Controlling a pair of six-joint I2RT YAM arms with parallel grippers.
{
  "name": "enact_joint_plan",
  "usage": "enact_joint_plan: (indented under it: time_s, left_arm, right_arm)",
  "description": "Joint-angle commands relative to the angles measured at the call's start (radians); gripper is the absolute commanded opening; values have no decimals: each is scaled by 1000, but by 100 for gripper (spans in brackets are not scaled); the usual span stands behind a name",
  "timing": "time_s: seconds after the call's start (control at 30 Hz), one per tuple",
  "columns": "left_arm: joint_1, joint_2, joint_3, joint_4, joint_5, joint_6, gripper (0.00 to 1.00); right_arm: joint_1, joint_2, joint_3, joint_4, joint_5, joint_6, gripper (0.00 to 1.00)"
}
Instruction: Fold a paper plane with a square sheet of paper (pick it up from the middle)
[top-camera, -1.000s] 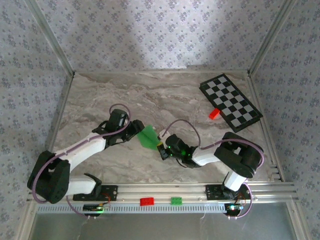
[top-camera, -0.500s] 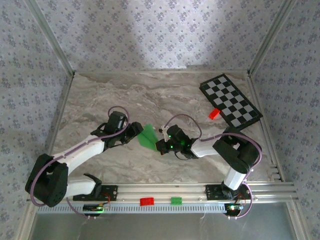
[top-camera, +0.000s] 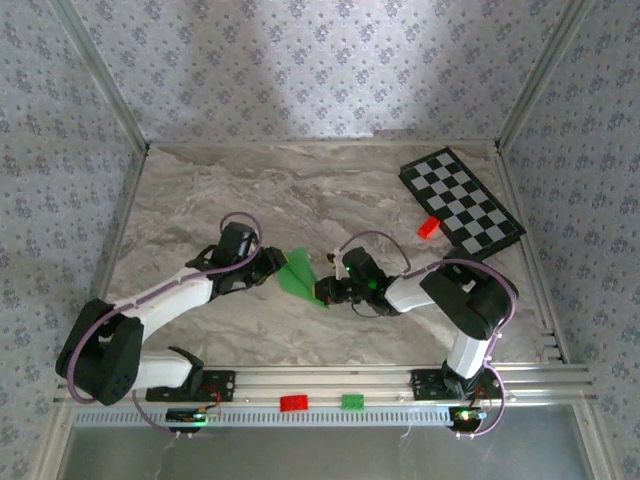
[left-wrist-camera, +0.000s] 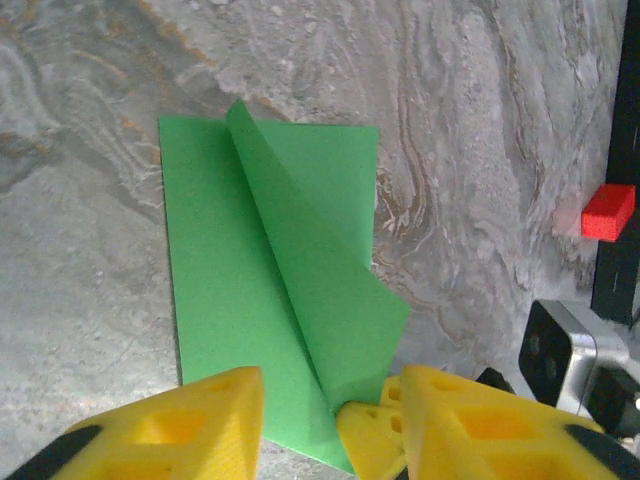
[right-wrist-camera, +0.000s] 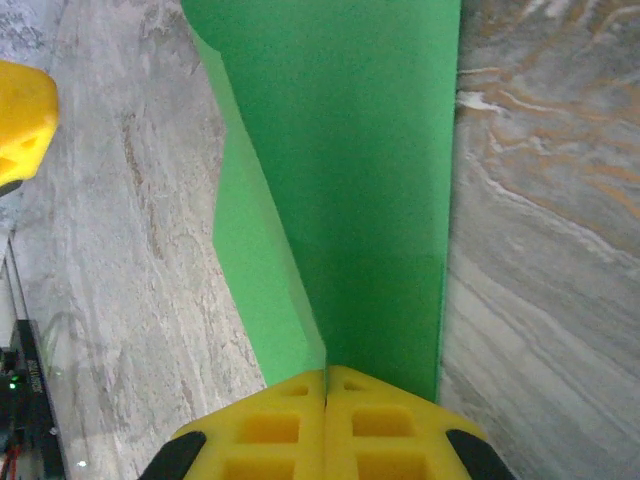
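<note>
A red brick (top-camera: 294, 403) and a green brick (top-camera: 352, 401) sit on the rail at my near edge. In the middle of the table (top-camera: 190, 190), my right gripper (right-wrist-camera: 325, 380) is pinched tight on the sheet of paper (top-camera: 298, 272), which has one flap lifted. My left gripper (left-wrist-camera: 325, 405) hovers above the paper with its jaws apart. At the far right corner lies the checkered board (top-camera: 462, 204), with a red block (top-camera: 428, 227) just beside it.

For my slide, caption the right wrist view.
Right gripper pinches folded green paper over the marbled table.
</note>
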Motion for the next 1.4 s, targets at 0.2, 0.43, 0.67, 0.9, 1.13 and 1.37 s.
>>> enact_joint_plan:
  time_s: [0.2,0.43,0.67,0.9,1.13,1.37]
  left_arm:
    - [-24,105,30,80,63,6,22]
    - [-49,195,63,127,75,12,18]
    - [-62,279,94,128,71,26,12]
    - [-61,323,35,150,67,4,10]
    - [-61,325,11,120,38,18,9]
    - [-62,332,-1,118,32,27,8]
  right_arm:
    - [-24,56,-51,116,-42,159,3]
    - [-28,63,-75,164,-32,205,2]
    - [-31,69,-77,157,-29,207,2]
    - [-32,44,-88,162,0,193,2]
    - [-37,39,-80,147,4,208,2]
    - [-35,14,-72,99,0,179,2]
